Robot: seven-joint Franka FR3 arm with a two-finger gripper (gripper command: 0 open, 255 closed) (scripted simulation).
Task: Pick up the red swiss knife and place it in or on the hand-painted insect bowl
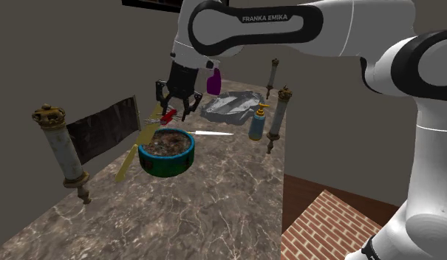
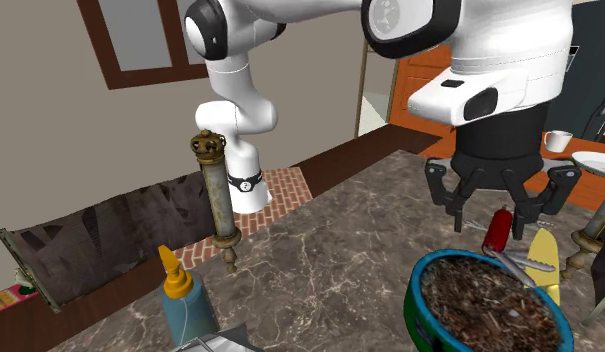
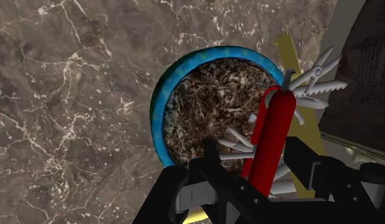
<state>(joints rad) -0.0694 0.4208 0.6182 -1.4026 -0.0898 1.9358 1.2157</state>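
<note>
Jaws are closed on the red swiss knife (image 3: 273, 130), one black finger on each side of its handle, and the knife hangs from them with several grey metal tools fanned out. The gripper (image 1: 176, 111) points straight down. The white arm comes from the stand at the shoulder view's right, reaches over the table and bends down at the wrist. The knife is in the air, just above the rim of the hand-painted insect bowl (image 1: 181, 161), on the rim's far side in the shoulder view; in the wrist view the red handle lies partly over the bowl's inside.

The bowl is round, with a bright blue rim, a blue-green painted wall and a speckled brown filling. The table (image 1: 222, 210) is brown marble with pale veins. A flat yellow strip (image 2: 544, 265) lies on the marble just beside the bowl, below the knife. A scroll (image 1: 63, 144) with brass-coloured ends and a dark sheet stands near, on the shoulder view's left. A blue bottle (image 1: 256, 127) and a crumpled grey tray (image 1: 230, 107) stand behind the bowl, apart from it. Open marble runs from the bowl to the table's near edge, with a brick floor (image 1: 318, 225) below it
</note>
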